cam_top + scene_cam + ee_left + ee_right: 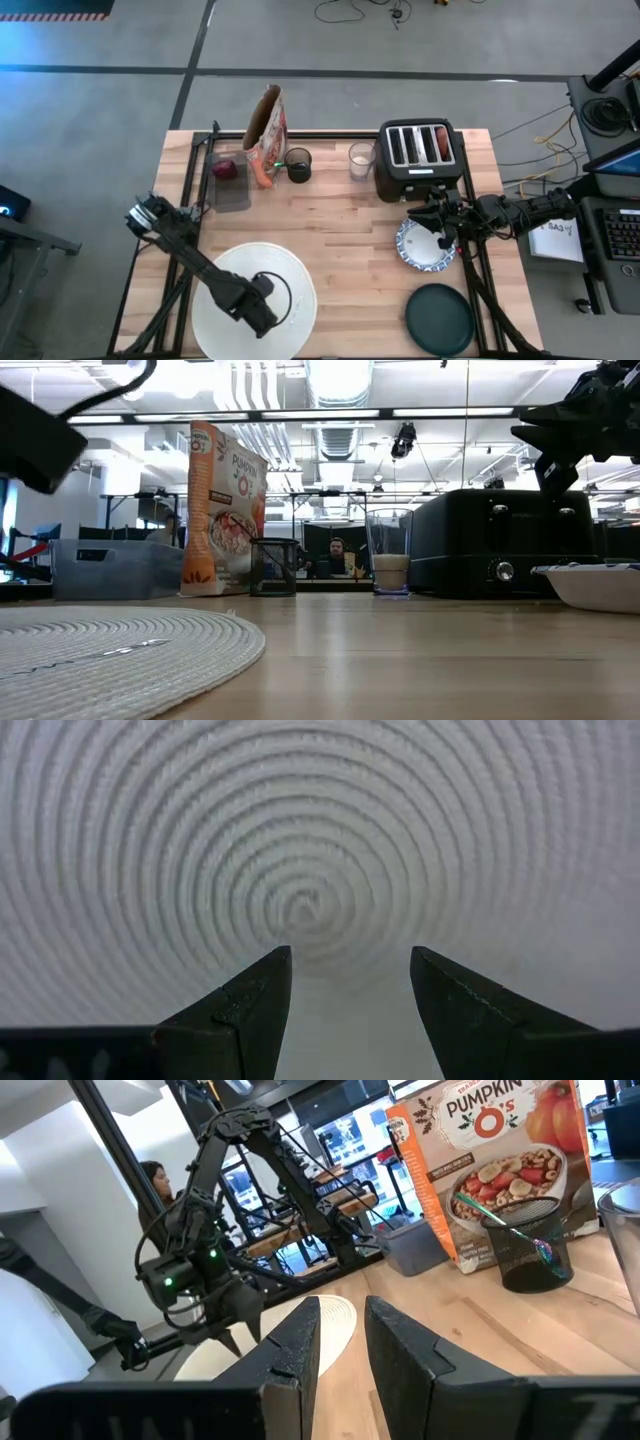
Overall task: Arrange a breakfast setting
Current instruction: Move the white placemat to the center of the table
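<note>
The round white mat (228,282) lies at the near left. My left gripper (350,965) hangs open just above its middle, pointing down. The blue-and-white bowl (422,250) sits in front of the toaster, and the dark green plate (440,318) lies nearer. My right gripper (425,215) is above the bowl's far rim, pointing left. Its fingers (300,1342) are empty, with a narrow gap between them. The clear glass (360,160) stands left of the toaster. The red apple (227,170) lies in a grey bin. The spoon (500,1220) stands in a dark mesh cup (298,164).
The black toaster (420,158) stands at the far right, with something brown in one slot. A cereal box (268,128) stands at the far middle. Bare wood lies between the mat and the bowl.
</note>
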Action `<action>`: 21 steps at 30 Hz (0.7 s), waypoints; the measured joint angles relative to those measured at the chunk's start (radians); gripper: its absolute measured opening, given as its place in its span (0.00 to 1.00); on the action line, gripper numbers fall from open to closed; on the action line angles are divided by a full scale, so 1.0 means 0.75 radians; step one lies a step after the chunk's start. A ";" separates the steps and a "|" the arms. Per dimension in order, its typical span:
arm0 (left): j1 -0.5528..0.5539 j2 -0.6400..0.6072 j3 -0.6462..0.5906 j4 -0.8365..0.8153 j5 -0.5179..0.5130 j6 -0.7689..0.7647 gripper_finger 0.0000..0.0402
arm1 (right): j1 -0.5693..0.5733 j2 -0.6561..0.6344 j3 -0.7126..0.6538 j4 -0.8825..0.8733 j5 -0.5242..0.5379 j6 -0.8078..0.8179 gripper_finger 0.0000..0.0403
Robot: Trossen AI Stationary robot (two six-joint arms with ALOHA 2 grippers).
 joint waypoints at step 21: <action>0.279 0.091 0.080 0.090 -0.206 0.492 0.47 | 0.000 0.000 0.000 0.001 0.000 0.000 0.18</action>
